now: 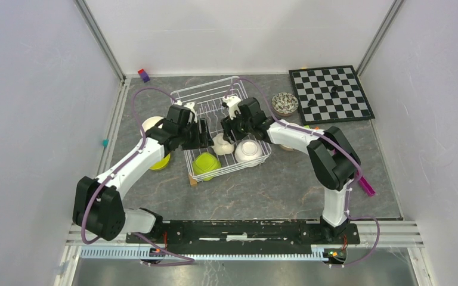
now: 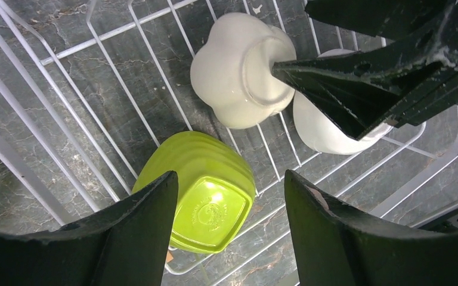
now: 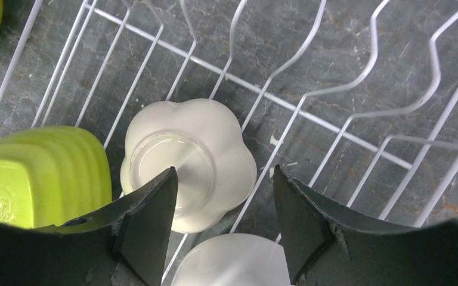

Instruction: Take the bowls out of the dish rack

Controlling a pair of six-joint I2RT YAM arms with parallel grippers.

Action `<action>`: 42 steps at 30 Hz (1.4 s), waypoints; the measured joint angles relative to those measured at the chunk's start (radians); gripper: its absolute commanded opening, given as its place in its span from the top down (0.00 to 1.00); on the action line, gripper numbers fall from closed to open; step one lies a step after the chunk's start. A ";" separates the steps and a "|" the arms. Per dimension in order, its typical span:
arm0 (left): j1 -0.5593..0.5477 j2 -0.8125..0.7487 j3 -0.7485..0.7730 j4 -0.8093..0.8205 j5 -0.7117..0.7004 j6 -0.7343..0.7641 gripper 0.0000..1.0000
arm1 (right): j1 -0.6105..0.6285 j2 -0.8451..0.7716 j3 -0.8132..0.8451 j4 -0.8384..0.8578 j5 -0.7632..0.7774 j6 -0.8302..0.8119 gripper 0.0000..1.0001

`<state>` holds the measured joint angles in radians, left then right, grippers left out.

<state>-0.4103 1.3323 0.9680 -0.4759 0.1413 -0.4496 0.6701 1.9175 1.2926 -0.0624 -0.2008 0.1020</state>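
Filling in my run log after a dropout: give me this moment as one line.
phase: unloading | left gripper: open, above lime green bowl | right gripper: open, above scalloped white bowl | dish rack: also holds round white bowl

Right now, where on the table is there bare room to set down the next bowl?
Widest bare patch: the table between the dish rack and the base rail. Another lies on the chessboard's near side. Crowded: left of the rack, a white bowl and a lime bowl; a patterned bowl sits between rack and chessboard.
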 measured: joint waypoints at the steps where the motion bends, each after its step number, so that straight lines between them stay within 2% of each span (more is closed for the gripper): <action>1: -0.001 0.000 0.000 0.001 0.000 -0.002 0.28 | 0.000 0.006 0.011 -0.003 0.003 -0.004 0.35; 12: -0.003 0.000 -0.002 0.027 -0.009 -0.011 0.29 | -0.008 0.062 0.134 -0.020 0.044 -0.044 0.37; 18: -0.011 -0.023 -0.044 0.078 -0.008 -0.018 0.29 | -0.032 0.034 0.127 -0.013 0.042 -0.056 0.37; 23: -0.037 -0.026 -0.053 0.089 -0.017 -0.023 0.30 | -0.045 -0.101 0.013 0.024 0.041 -0.055 0.37; 29: -0.126 0.010 -0.032 0.081 -0.105 -0.022 0.32 | -0.047 -0.316 -0.206 0.118 0.036 -0.053 0.37; 33: -0.156 0.029 -0.023 0.081 -0.148 -0.022 0.32 | -0.046 -0.411 -0.287 0.154 0.048 -0.055 0.34; 36: -0.168 0.036 -0.021 0.080 -0.184 -0.021 0.32 | -0.046 -0.498 -0.369 0.211 0.065 -0.055 0.29; 41: -0.187 0.047 -0.014 0.080 -0.229 -0.021 0.33 | -0.046 -0.645 -0.515 0.311 0.102 -0.048 0.11; 42: -0.191 0.050 -0.012 0.080 -0.238 -0.021 0.33 | -0.046 -0.661 -0.529 0.321 0.108 -0.046 0.10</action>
<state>-0.6014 1.3827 0.9562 -0.3958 -0.0967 -0.4702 0.6243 1.2564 0.7635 0.2584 -0.0933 0.0559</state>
